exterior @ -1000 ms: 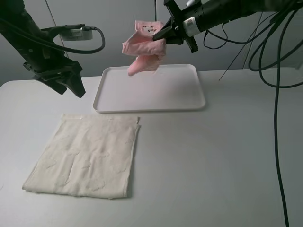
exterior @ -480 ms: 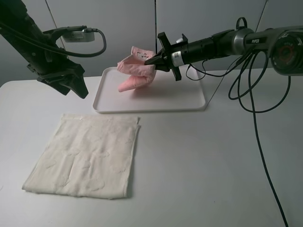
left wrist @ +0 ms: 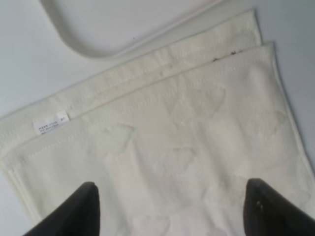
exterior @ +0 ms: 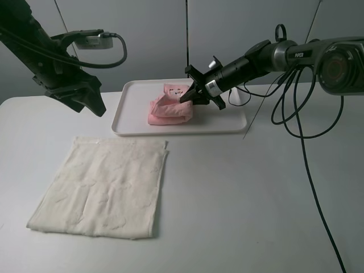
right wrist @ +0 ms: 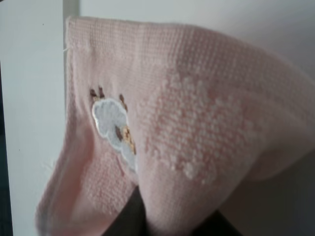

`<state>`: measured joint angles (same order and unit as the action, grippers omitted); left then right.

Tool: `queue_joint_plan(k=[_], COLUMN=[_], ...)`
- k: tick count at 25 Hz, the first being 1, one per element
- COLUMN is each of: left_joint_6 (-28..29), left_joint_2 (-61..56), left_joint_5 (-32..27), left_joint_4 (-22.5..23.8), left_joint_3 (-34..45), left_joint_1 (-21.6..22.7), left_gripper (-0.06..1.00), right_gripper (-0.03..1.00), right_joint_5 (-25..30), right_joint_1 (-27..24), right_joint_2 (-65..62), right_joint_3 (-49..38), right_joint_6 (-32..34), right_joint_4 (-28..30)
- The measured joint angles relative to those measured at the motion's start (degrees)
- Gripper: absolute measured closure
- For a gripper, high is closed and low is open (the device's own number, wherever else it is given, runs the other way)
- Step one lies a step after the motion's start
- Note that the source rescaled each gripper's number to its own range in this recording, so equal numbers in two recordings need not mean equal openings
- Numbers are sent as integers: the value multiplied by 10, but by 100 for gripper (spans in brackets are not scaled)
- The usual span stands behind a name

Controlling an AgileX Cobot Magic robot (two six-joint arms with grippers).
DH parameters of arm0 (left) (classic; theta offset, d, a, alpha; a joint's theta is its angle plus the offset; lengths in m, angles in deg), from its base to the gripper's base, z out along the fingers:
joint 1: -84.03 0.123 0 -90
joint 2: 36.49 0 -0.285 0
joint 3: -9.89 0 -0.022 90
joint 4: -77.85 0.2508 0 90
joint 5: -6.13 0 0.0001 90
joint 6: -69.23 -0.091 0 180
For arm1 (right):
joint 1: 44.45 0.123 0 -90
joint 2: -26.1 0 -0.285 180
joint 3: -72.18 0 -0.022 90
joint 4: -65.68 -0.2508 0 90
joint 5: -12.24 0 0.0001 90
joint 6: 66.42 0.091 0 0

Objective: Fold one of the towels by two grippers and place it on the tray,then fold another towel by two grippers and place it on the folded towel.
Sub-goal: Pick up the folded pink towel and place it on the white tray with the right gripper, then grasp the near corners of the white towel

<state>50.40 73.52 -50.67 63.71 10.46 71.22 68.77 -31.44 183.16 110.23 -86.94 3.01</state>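
The pale pink towel (exterior: 168, 111) lies bunched in a loose fold on the white tray (exterior: 136, 94), left of its middle. My right gripper (exterior: 186, 98) reaches in from the right and is shut on the towel's raised right edge. In the right wrist view the pink cloth (right wrist: 197, 113) with a small sheep patch is pinched between the fingers, whose dark tips show at the bottom edge. The cream towel (exterior: 105, 187) lies flat on the table in front of the tray. My left gripper (exterior: 94, 105) hangs open and empty above its far edge. The left wrist view shows this towel (left wrist: 187, 147), its tag (left wrist: 49, 125) and the tray's corner (left wrist: 98, 49).
Black cables (exterior: 301, 131) trail from the right arm over the table's right side. The tray's right half (exterior: 227, 116) is bare. A grey wall stands close behind the tray. White tabletop (exterior: 256, 199) stretches right of the cream towel.
My right gripper has come down from high above the tray, bringing the pink towel with it; the towel now rests on the tray. The left arm and the cream towel have not moved.
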Motion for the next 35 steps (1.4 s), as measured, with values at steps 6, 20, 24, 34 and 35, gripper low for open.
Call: queue_joint_plan(k=[6,20,24,34,35], left_joint_6=[0,1,-4,-93,-112], left_joint_2=[0,-4,-7,-125,-136], left_joint_5=[-2,-33,-57,-77,-74], left_joint_4=[-1,8,38,73,76], left_joint_3=[0,0,0,48,63], left_joint_1=[0,0,0,27,32], left_gripper=[16,16,16,16,16], right_gripper=[26,2,-1,5,5], right_joint_5=[-6,20,105,56,41], right_joint_1=[0,-51,-51,-27,-16], right_joint_2=[-5,-222,-265,-404,-424], right_joint_3=[0,-1,-1,-244,-277], right_joint_6=[-29,-83,-81,-123,-133], right_joint_4=[-39,214,287,306,306])
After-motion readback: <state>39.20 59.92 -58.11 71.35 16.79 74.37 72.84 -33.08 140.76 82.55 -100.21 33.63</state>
